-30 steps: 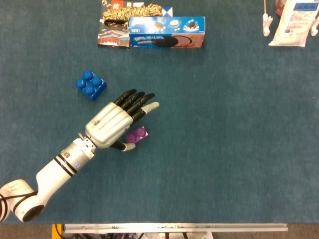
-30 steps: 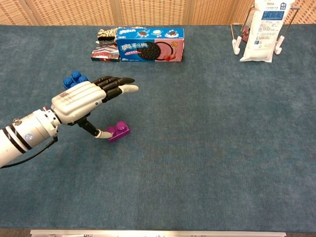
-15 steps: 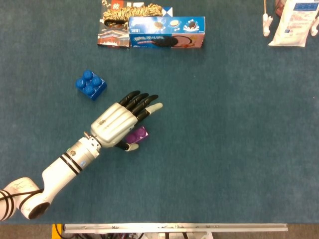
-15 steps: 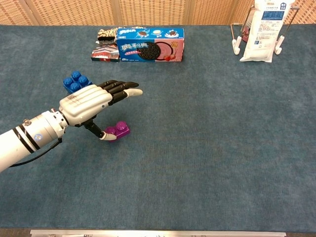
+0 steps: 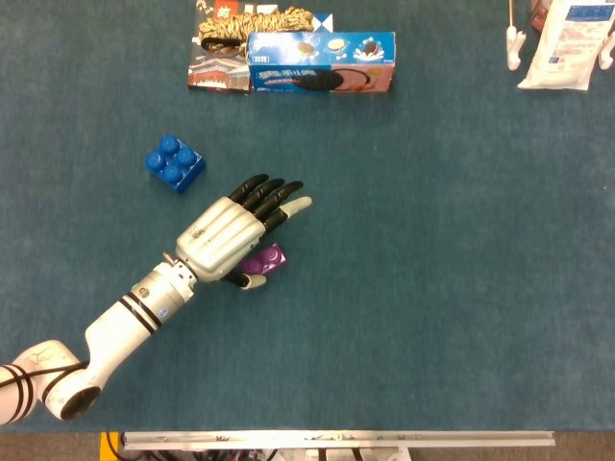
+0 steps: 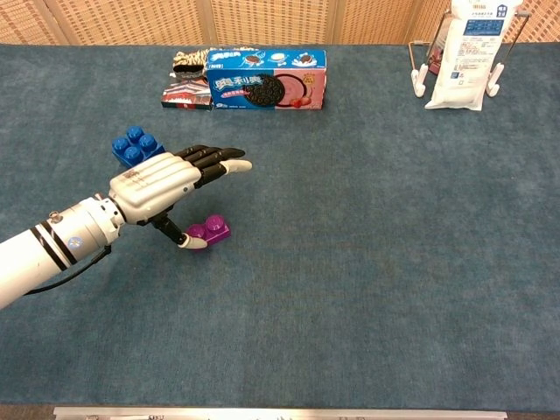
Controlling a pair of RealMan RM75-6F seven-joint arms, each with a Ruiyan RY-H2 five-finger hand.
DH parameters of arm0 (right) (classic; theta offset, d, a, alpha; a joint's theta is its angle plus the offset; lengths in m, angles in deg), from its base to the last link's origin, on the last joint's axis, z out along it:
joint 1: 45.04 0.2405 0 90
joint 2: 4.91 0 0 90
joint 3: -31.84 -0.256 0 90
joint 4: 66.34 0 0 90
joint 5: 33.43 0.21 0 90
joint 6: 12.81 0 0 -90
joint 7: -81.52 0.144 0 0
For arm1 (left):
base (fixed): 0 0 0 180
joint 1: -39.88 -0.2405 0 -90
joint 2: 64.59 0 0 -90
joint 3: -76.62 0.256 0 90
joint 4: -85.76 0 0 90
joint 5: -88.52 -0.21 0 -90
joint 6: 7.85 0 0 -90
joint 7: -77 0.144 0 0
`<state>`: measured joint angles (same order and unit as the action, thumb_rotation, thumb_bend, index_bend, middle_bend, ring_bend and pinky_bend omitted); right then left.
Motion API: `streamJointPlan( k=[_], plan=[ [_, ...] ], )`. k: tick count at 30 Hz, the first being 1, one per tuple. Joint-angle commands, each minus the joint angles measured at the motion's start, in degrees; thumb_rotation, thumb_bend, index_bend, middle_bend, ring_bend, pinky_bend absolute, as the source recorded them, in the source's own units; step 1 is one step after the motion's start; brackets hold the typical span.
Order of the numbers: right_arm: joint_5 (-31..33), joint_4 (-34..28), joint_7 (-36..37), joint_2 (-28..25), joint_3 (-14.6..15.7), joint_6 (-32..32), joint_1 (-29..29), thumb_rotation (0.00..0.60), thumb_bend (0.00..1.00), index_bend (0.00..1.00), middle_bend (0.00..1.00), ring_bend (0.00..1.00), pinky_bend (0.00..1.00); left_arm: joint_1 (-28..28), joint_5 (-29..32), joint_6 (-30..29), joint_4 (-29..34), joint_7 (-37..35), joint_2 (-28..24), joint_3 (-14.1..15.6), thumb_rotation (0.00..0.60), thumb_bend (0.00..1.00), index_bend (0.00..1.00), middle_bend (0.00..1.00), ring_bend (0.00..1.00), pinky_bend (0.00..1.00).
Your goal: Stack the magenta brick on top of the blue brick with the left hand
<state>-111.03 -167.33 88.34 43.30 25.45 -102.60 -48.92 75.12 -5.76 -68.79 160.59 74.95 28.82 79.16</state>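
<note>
The magenta brick (image 5: pixel 265 260) (image 6: pixel 209 233) lies on the blue cloth, partly under my left hand (image 5: pixel 235 231) (image 6: pixel 171 178). That hand hovers over it with its fingers stretched out flat toward the upper right, and its thumb tip sits at the brick's near-left end. Nothing is gripped. The blue brick (image 5: pixel 175 162) (image 6: pixel 136 146) rests up and to the left of the hand, apart from it. My right hand shows in neither view.
A cookie box (image 5: pixel 321 61) (image 6: pixel 266 79) with a snack packet (image 5: pixel 231 38) beside it lies at the back. A white bag on a stand (image 5: pixel 565 43) (image 6: pixel 468 54) is at the back right.
My left hand has slid slightly to the right and lowered over the magenta brick. The brick has stayed in place under the thumb.
</note>
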Motion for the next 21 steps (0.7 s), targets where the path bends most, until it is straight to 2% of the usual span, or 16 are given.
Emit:
streamJointPlan(
  k=[1,21],
  plan=[
    [-0.05,-0.02,-0.08,0.01,0.01,0.10,0.04,0.600,0.00,0.18,0.24,0.17,0.31,0.14,0.09,0.27,-0.14,-0.03,0.03,0.16,0.600,0.00,0.00,0.00,0.00,0.05],
    [-0.13,-0.05,0.00,-0.09,-0.04,0.23,-0.06,0.600,0.00,0.18,0.24,0.17,0.31,0.21,0.76,0.59,-0.73,-0.48,1.18,0.86,0.600,0.00,0.00,0.00,0.00,0.05]
  ],
)
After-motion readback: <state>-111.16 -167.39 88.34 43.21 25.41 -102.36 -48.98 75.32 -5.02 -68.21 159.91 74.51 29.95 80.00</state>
